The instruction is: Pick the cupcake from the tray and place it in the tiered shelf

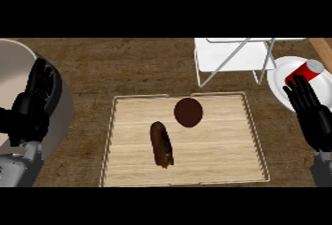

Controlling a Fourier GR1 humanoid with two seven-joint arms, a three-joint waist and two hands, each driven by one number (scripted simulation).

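Cupcake (188, 112) sits on the tray (253, 132), toward its far side and slightly right of centre: a dark brown oval seen from above, not held. Just near-left of it lies an elongated brown pastry (161, 144), close but apart. Tiered shelf (233, 55) stands beyond the tray's far right corner, white with thin wire legs. Right hand (310, 104) hangs right of the tray, fingers straight and empty, over a white plate (280, 77) carrying a red can (306, 70). Left hand (32, 103) is at the left edge, fingers relaxed, holding nothing.

Risks, as I judge them: pastry gets nudged during the reach; the arm clips the can; the cupcake catches a shelf leg on placing.
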